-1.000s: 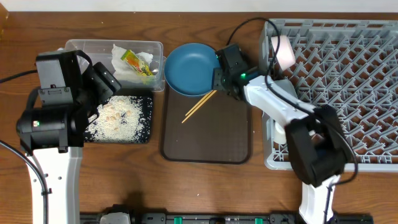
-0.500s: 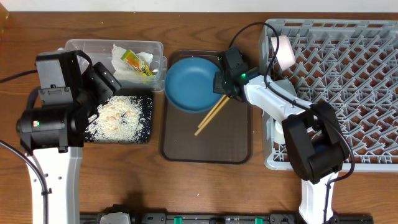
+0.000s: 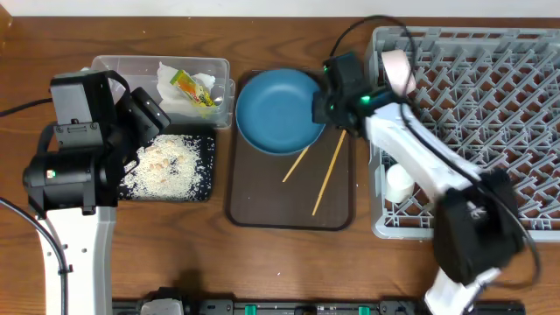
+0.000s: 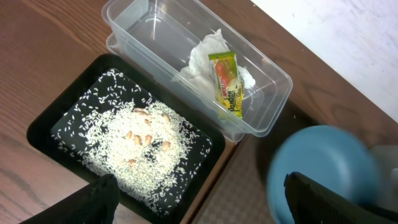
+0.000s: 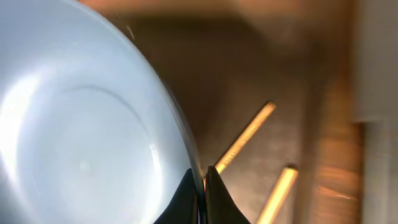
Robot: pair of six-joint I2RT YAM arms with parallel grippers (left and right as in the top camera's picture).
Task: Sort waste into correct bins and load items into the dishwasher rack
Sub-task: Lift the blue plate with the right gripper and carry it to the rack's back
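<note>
While your right gripper [image 5: 199, 186] pinches the dark-blue plate [image 3: 278, 112] at its rim, both chopsticks [image 3: 329, 172] lie loose just below on the brown tray [image 3: 262, 206].

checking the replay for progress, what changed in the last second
The right gripper, clamped on the dark-blue plate at its rim, carried it a little right, toward the rack. The two chopsticks slid right and split apart on the brown tray. The clear tub and black tray stayed put.
</note>
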